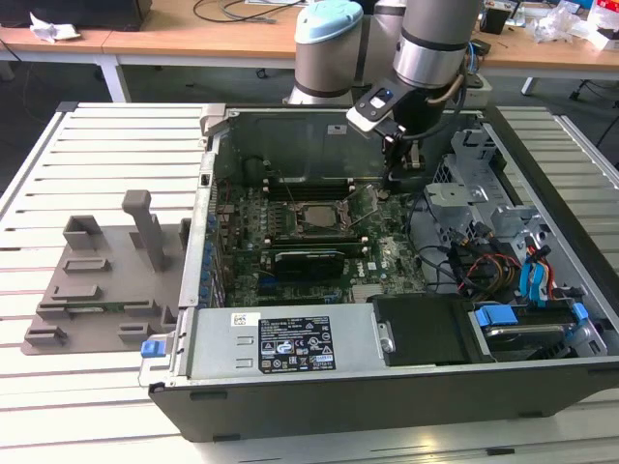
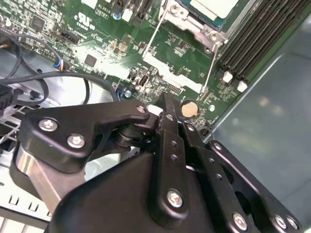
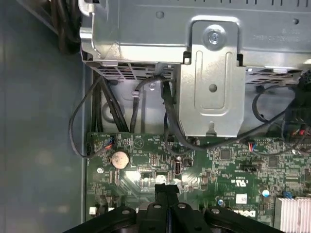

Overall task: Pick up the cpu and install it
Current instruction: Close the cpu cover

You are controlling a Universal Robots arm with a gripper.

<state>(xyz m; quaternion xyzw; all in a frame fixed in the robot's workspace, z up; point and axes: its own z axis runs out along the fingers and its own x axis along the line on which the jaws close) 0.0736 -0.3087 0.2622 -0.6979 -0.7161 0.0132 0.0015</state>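
The gripper (image 3: 166, 187), jaws pressed together on nothing, hangs close over the green motherboard (image 3: 146, 160) near a coin-cell battery (image 3: 119, 158), as the first wrist view shows. Farther off, the cpu (image 2: 212, 7) lies in its metal-framed socket (image 2: 187, 22) inside the open computer case (image 1: 387, 387).

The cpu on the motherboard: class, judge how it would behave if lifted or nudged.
The cpu looks flat with a pale metal top, so probably stiff and slippery. Thin and square, it should slide, not roll. Ringed by the socket frame, it likely resists sideways nudges.
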